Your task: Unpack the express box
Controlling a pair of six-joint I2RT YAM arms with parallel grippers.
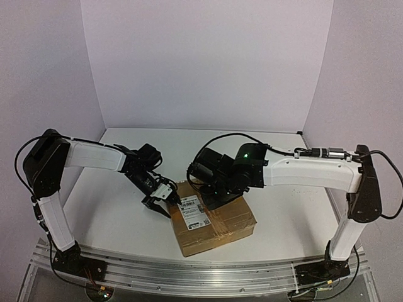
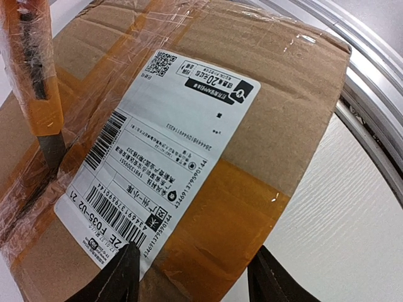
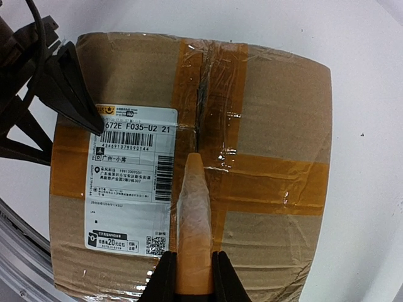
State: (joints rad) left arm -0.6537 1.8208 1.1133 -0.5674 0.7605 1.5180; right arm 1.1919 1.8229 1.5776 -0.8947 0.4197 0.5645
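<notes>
The express box (image 1: 214, 220) lay flat on the white desk (image 1: 283, 214), close to the near edge and the aluminium rail (image 1: 208, 270) there, between my two arms. Its top faced up. It was crossed by tan tape strips, with a white shipping label (image 3: 129, 182) stuck on the half nearer my left arm.

My right tool (image 3: 193, 261) was clenched on a utility knife (image 3: 192, 214), one finger pressed on each side of its orange body, which was wrapped in clear tape. I held the knife over the middle of the box top with its point aimed away from my wrist. In the left wrist view the dark blade (image 2: 53, 148) came down onto the taped centre seam (image 3: 201, 94), just beside the barcode end of the label, and its tip seemed to touch the tape. Beyond the tip, a thin dark line ran along the seam under wrinkled clear tape.

My left tool (image 1: 162, 202) was released, its black fingers spread and grasping nothing. It sat low at the left edge of the box, by the label's corner. One fingertip (image 2: 129, 270) overlapped the label's edge, and the other stood over the box's side where it met the desk. I could not tell whether either finger pressed on the cardboard.
</notes>
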